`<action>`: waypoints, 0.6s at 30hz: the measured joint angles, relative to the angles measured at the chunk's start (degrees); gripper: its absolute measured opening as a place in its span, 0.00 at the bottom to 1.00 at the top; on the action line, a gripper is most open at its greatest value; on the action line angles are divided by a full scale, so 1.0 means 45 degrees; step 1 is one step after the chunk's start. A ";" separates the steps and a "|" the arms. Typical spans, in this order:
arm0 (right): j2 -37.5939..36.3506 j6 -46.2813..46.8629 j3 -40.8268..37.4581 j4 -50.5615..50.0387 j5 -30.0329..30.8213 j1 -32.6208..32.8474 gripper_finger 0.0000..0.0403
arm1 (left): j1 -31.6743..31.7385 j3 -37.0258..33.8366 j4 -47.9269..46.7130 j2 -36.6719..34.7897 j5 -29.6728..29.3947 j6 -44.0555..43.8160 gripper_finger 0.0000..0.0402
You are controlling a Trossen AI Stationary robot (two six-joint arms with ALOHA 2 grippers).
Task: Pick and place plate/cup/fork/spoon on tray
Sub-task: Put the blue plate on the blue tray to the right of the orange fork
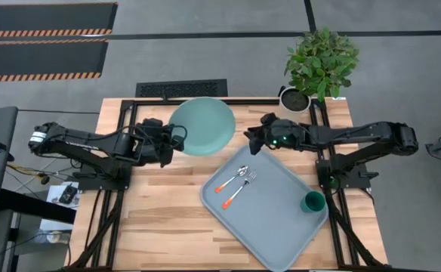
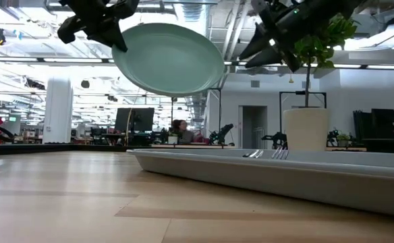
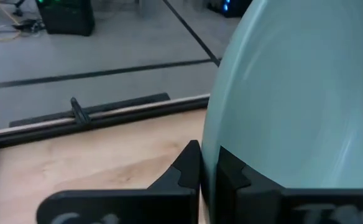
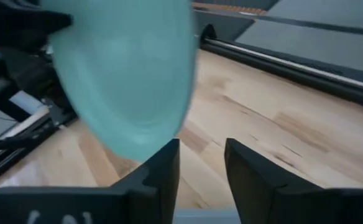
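Plate [image 1: 203, 125], pale mint-green and round, is up off the table [image 1: 164, 219], pinched at its rim by the left gripper [image 1: 169, 143]. In the left wrist view the two dark fingers [image 3: 188, 171] sit close together with the plate's edge clamped in the thin slot between them, the plate standing tilted on edge rather than flat. The low view shows the same thing from table height: the plate hangs in the air, slanted, with clear space between it and the wood below.

Taking the tray [image 1: 281, 227] as the landmark: the held plate is beyond the tray's far left corner, near it but not over it, close to the table's back edge. The right gripper [image 1: 252, 142] hovers just beside that same far corner of the tray, facing the plate across a small gap; its fingers [image 4: 163, 165] stand apart with nothing between them, and the plate fills the view ahead of them without touching.

On the tray, the spoon [image 1: 232, 180] and fork [image 1: 240, 189] lie side by side in its far left part, orange handle ends pointing toward the tray's left edge, heads close together. The dark green cup [image 1: 313, 202] stands upright at the tray's right edge. A white pot with a leafy plant [image 1: 320, 64] sits past the tray's far side, at the table's back right corner.
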 joint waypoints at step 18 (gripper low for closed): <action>0.1012 -0.0393 0.0000 0.3076 -0.0023 -0.0881 0.61 | 0.0191 -0.0010 0.3051 0.0000 -0.0501 0.2375 0.00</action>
